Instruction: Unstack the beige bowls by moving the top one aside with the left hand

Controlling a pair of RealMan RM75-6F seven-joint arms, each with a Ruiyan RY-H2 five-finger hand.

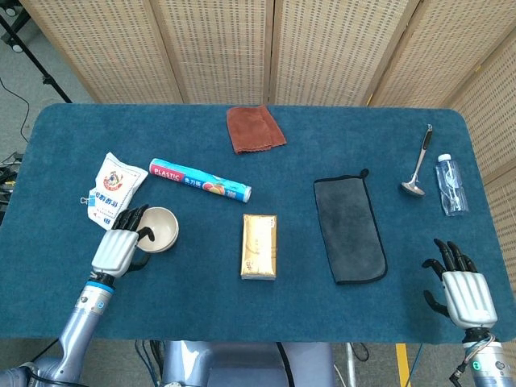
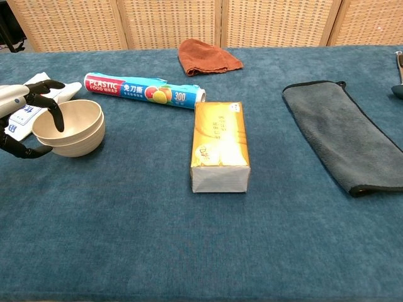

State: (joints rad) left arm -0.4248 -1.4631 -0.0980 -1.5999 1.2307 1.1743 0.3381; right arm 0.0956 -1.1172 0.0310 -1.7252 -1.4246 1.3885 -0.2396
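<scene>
Head view: my left hand (image 1: 119, 242) grips the rim of the stacked beige bowls (image 1: 159, 228) at the blue worktop's (image 1: 201, 306) left side; my right hand (image 1: 459, 284) rests apart-fingered, holding nothing. Chest view: fingers (image 2: 53, 108) hook inside the top bowl (image 2: 68, 121), nested in the lower bowl (image 2: 79, 145).

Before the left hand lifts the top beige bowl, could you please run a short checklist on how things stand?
1. Bowls nested: top bowl sits in the bottom bowl: ok.
2. Left hand on the top bowl: one finger hooks over the rim, another lies under it; firmness of grip: cannot tell.
3. Bottom bowl held down: nothing restrains it, it may lift along: not ok.
4. Free cloth to set it on: bare table in front of the bowls: ok.
5. Right hand far away, fingers apart: ok.
</scene>
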